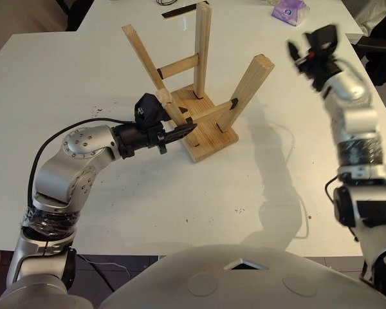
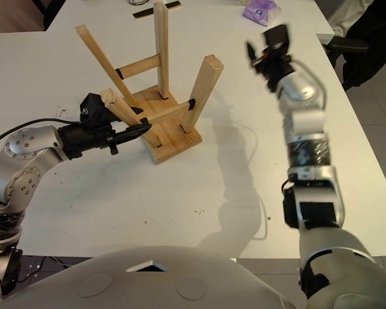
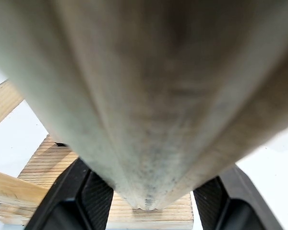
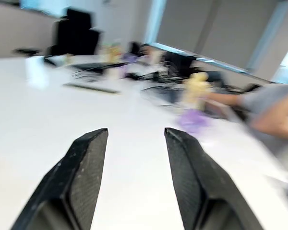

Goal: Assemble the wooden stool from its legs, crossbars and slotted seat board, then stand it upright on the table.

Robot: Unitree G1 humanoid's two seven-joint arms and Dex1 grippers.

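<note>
Gripping slanted leg partway up, well above seat board, left gripper clenched; right gripper released, well apart. Risk: one-sided pull (legs look splayed) loosens joints, stool tips on bench.

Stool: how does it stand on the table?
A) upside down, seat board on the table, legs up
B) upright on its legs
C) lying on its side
A: the seat board rests on the table and the legs point upward.
</note>
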